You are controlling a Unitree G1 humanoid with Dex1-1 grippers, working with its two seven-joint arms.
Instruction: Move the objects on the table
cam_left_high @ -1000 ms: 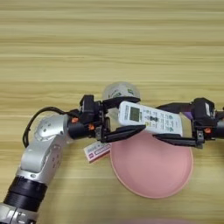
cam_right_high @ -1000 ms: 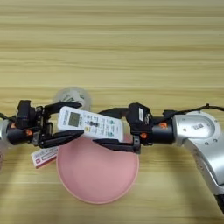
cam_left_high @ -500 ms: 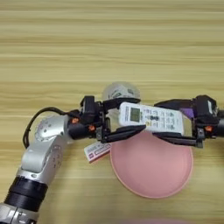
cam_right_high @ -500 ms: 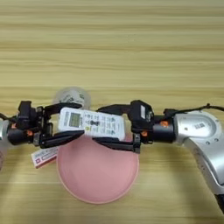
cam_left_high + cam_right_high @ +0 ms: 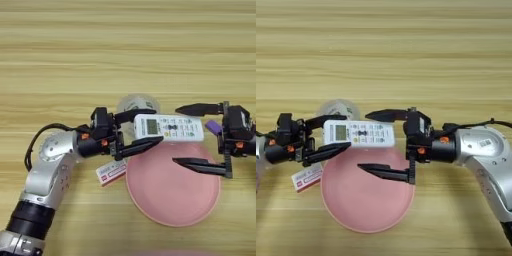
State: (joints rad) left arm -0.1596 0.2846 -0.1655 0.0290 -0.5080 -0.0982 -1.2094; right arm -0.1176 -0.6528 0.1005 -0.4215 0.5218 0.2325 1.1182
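Note:
The white remote control [image 5: 172, 128] is held level over the far rim of the pink plate [image 5: 172, 200]. My left gripper [image 5: 150, 127] is shut on the remote's left, screen end. My right gripper [image 5: 362, 141] is open wide. One finger lies beyond the remote's right half and the other over the plate, neither pressing on it. The purple block [image 5: 213, 127] lies on the table just right of the remote, partly hidden by the right gripper's body.
A clear tape roll [image 5: 134, 104] stands just beyond the left gripper's fingers. The small red-and-white box [image 5: 111, 171] lies on the wood left of the plate, under my left wrist. The table [image 5: 125, 45] stretches bare beyond them.
My right gripper, shut on the remote's right end before, has opened wide. The remote now rests level in the left gripper alone.

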